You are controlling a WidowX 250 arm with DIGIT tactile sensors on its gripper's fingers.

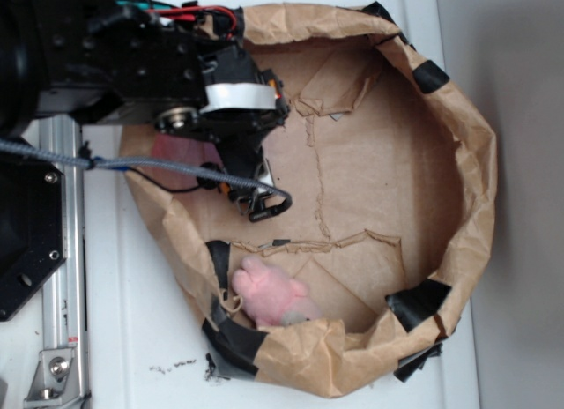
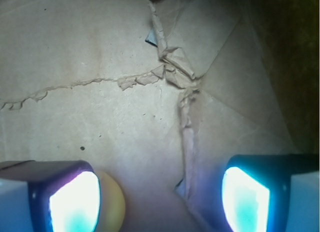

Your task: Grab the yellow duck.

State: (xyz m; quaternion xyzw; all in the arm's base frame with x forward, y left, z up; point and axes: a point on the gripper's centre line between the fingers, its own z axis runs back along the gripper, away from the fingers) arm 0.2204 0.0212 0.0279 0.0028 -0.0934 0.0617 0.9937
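Gripper (image 2: 160, 202) spread wide over the paper basin (image 1: 458, 241)
yellow duck (image 2: 112, 202) pokes out lower left beside one finger (image 2: 70, 202) (pink plush (image 1: 273, 294) sits at the bottom rim).

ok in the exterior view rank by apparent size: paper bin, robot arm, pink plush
1. paper bin, largest.
2. robot arm, though it sits nearer the camera and is cut off.
3. pink plush, smallest.

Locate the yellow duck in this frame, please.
Only the wrist view shows the yellow duck: a rounded sliver at the bottom, against the image-left finger of the open gripper, on brown paper.
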